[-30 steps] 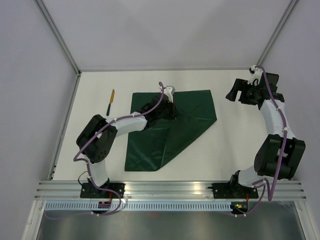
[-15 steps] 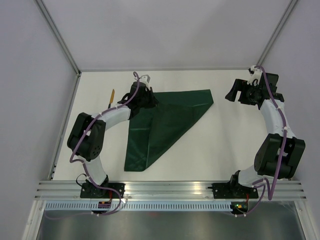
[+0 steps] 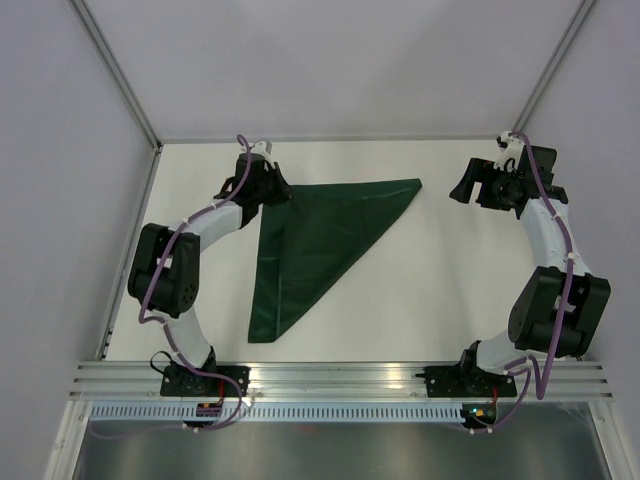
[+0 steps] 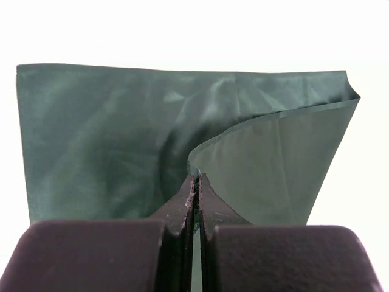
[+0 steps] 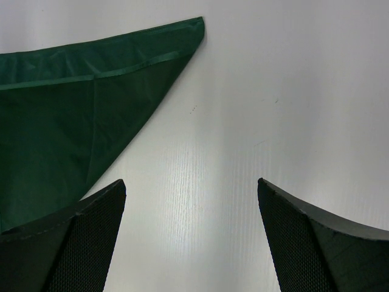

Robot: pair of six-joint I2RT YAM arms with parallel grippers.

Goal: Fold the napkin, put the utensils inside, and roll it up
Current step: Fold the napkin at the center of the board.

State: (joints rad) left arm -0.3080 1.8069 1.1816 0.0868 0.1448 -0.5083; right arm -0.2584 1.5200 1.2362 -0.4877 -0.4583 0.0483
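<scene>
The dark green napkin (image 3: 320,230) lies on the white table, folded over into a triangle with points at the far left, far right and near left. My left gripper (image 3: 270,186) is shut on the napkin's near-right corner, above the far-left one. In the left wrist view (image 4: 196,176) the jaws pinch the top layer's edge, and the napkin (image 4: 91,134) spreads out beyond them. My right gripper (image 3: 462,190) is open and empty, hovering just right of the napkin's far-right point (image 5: 182,36); its fingertips (image 5: 115,188) are wide apart. The orange-yellow utensil is out of sight; my left arm covers its place.
The table's (image 3: 450,300) left rim (image 3: 130,260) runs close to my left arm. The back wall edge (image 3: 330,140) lies just beyond both grippers. Bare white surface shows between the napkin and the right arm.
My left gripper has carried the napkin's corner leftward and toward the back, laying the cloth over into a triangle. The arm now covers the utensil. The right arm has not moved.
</scene>
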